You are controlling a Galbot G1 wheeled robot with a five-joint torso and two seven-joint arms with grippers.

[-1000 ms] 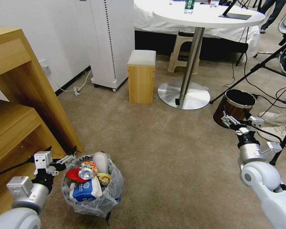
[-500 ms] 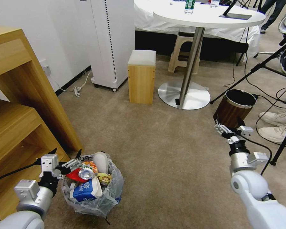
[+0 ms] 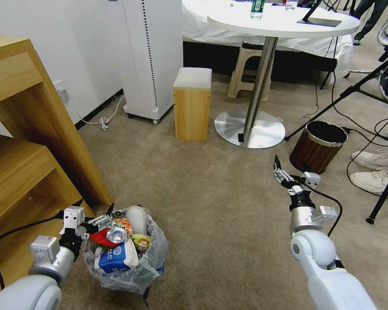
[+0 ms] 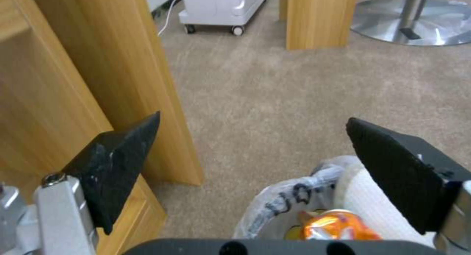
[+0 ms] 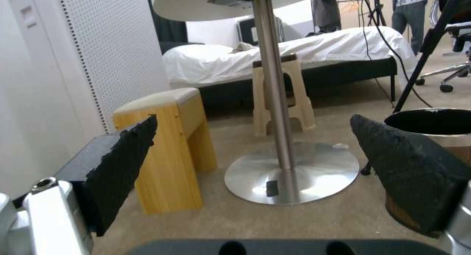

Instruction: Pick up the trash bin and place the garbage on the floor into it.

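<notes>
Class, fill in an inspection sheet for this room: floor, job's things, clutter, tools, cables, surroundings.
Floor: brown carpet; no loose litter seen.
Job's things: bin stands beside the wooden shelf, holding a carton, can and wrappers.
Clutter: brown bin, shoes.
Tools: left tool open at the bin's rim; right tool open, above the carpet.
Cables: white cord by the wall; black leads near the tripod.
Surroundings: table, stool, bed.
</notes>
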